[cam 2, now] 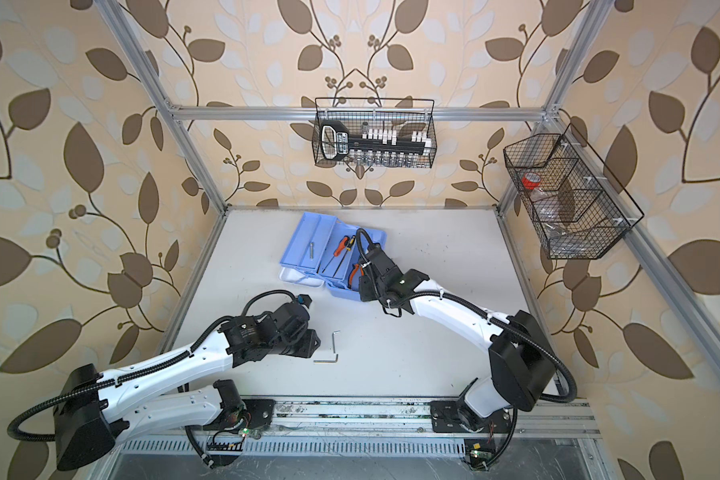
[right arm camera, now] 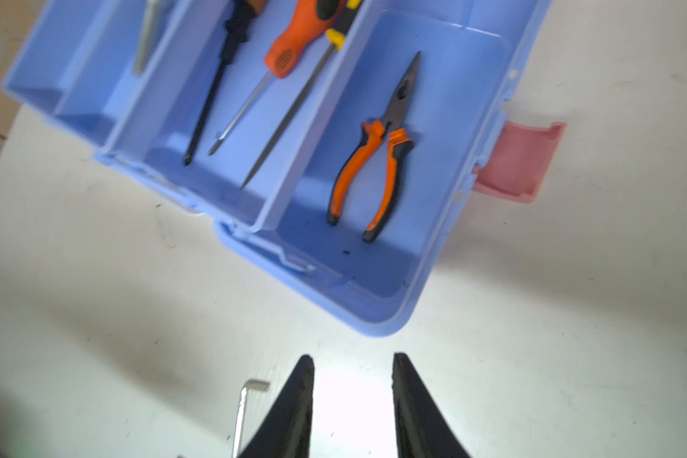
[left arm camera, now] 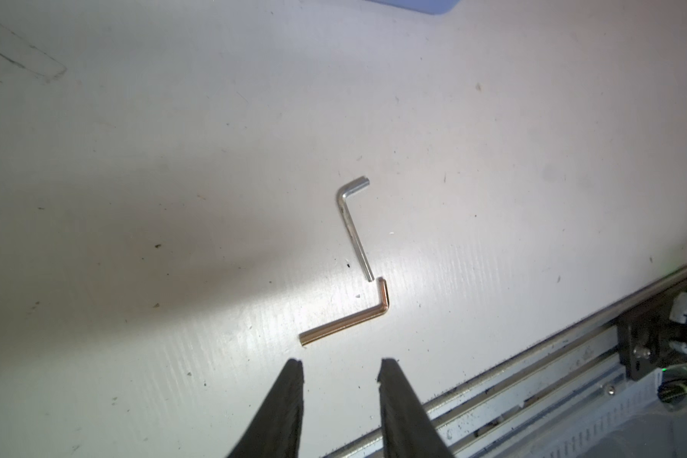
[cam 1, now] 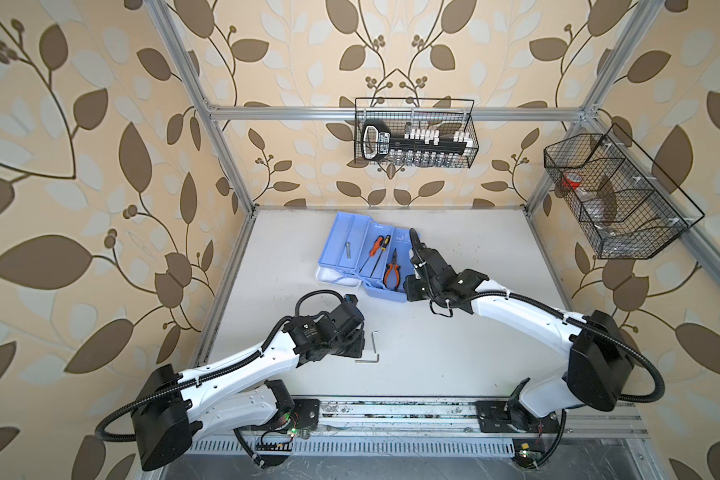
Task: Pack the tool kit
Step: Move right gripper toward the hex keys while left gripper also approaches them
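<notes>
The tool kit (cam 1: pixel 364 253) lies open at the back middle of the table, its light blue trays fanned out over the white lid (cam 1: pixel 336 279). In the trays are a bolt (cam 1: pixel 347 249), screwdrivers (cam 1: pixel 378 245) and orange-black pliers (right arm camera: pixel 377 166). A pink latch (right arm camera: pixel 518 158) sticks out of its side. Two hex keys lie on the table in front: a silver one (left arm camera: pixel 354 226) and a brass-coloured one (left arm camera: pixel 346 323). My left gripper (left arm camera: pixel 342 366) hovers open just short of the brass key. My right gripper (right arm camera: pixel 354 359) is open and empty near the kit's front corner.
A wire basket (cam 1: pixel 416 133) with a black socket holder hangs on the back wall. Another mesh basket (cam 1: pixel 616 195) hangs at the right. An aluminium rail (cam 1: pixel 391 411) runs along the table's front edge, close to the hex keys.
</notes>
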`<state>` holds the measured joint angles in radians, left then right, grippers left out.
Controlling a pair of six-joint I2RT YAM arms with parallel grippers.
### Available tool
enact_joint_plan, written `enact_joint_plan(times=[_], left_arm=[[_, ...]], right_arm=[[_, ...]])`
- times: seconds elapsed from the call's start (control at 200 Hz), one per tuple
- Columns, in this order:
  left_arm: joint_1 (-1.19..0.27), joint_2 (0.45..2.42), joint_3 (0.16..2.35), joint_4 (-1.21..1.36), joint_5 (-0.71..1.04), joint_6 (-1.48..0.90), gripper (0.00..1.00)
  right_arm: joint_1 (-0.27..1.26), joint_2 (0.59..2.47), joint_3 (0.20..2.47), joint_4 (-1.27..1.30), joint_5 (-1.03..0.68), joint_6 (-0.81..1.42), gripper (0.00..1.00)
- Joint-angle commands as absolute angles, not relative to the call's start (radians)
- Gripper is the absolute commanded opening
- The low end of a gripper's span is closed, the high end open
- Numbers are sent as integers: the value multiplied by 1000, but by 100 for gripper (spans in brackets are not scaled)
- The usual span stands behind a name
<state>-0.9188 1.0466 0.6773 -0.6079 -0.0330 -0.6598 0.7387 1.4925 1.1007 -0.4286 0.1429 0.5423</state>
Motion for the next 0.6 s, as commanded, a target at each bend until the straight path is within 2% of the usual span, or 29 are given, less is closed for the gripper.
enact_joint_plan(times=[0.0, 0.095, 0.275, 0.595], left_arm=[[-998, 1081, 698, -655, -133, -633, 35], [-1084, 1152, 711, -666, -161, -635, 35], [-1208, 1319, 753, -629, -196, -625, 36], [-1213, 1490, 848, -617, -249, -533, 47]], right_arm=[[750, 1450, 1048, -452, 63, 554, 34], [751, 1430, 1023, -470, 28, 563, 30], [779, 1413, 964, -532, 30, 569, 30], [735, 1311, 832, -476, 11, 606, 34]])
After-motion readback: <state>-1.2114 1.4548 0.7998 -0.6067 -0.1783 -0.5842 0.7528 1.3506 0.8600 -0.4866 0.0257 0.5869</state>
